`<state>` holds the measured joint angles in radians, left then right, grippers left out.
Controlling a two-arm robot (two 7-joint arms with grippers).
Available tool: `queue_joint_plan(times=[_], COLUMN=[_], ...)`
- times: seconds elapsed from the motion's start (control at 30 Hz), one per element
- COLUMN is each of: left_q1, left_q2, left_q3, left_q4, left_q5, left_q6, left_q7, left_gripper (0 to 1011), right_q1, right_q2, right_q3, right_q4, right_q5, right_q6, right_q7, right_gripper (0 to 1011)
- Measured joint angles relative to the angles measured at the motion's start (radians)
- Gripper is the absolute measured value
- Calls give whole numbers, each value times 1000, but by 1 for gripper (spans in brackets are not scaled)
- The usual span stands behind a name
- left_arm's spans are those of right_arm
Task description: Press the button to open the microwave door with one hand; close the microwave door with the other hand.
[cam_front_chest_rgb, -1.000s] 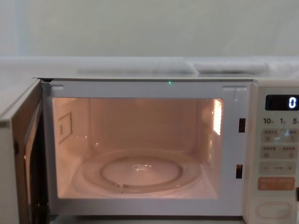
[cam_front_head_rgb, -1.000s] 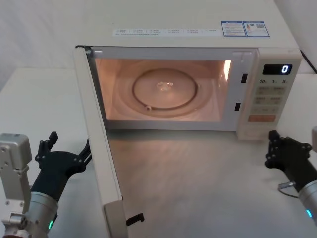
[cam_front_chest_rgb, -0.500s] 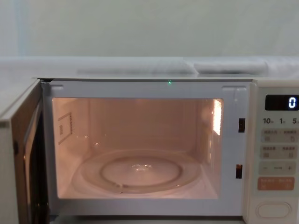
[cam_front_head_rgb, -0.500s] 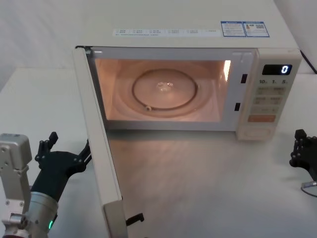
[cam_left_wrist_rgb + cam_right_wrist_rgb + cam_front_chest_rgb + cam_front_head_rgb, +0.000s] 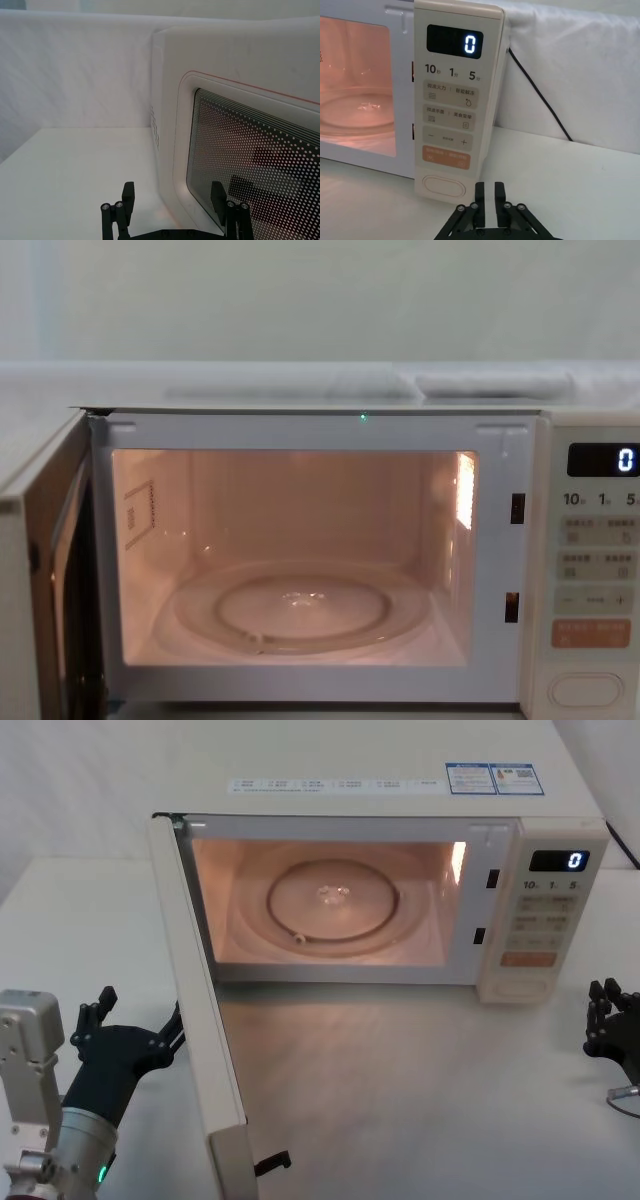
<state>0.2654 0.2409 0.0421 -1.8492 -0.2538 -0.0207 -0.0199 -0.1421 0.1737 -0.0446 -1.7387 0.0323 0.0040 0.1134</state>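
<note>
The microwave door [image 5: 200,1010] stands wide open, swung out toward me on its left hinge, and the lit cavity shows. My left gripper [image 5: 137,1018] is open just left of the door's outer face. In the left wrist view its fingers [image 5: 126,197] spread before the door [image 5: 250,150] and its mesh window, one finger close to the window's lower edge. The cream oval button [image 5: 522,988] sits at the bottom of the control panel. My right gripper [image 5: 606,1000] is shut, right of the panel and back from the button [image 5: 445,186]. From the chest, the door [image 5: 30,590] and button [image 5: 585,690] show.
A glass turntable [image 5: 335,900] lies inside the cavity. The display [image 5: 468,44] reads 0. A black cable [image 5: 540,100] runs down behind the microwave on the right. The door's latch hook [image 5: 272,1160] juts out near the table's front edge.
My right gripper has drawn back from the button, moving right and away from the panel. The door and left gripper have stayed still.
</note>
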Motion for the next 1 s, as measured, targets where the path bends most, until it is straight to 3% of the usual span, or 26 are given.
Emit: queue_joint_plan(times=[0.13,0.77,1.0], left_q1=[0,0,0], left_q2=[0,0,0], left_q3=[0,0,0], left_q4=[0,0,0], left_q5=[0,0,0], left_q6=[0,0,0], left_q7=[0,0,0], left_gripper=[1001,1001,1001], right_q1=[0,0,0], right_q2=[0,0,0], right_q3=[0,-1,-1], right_q4=[0,-1,-1], right_q5=[0,0,0], right_q6=[0,0,0], right_q7=[0,0,0], right_gripper=[201,841,989])
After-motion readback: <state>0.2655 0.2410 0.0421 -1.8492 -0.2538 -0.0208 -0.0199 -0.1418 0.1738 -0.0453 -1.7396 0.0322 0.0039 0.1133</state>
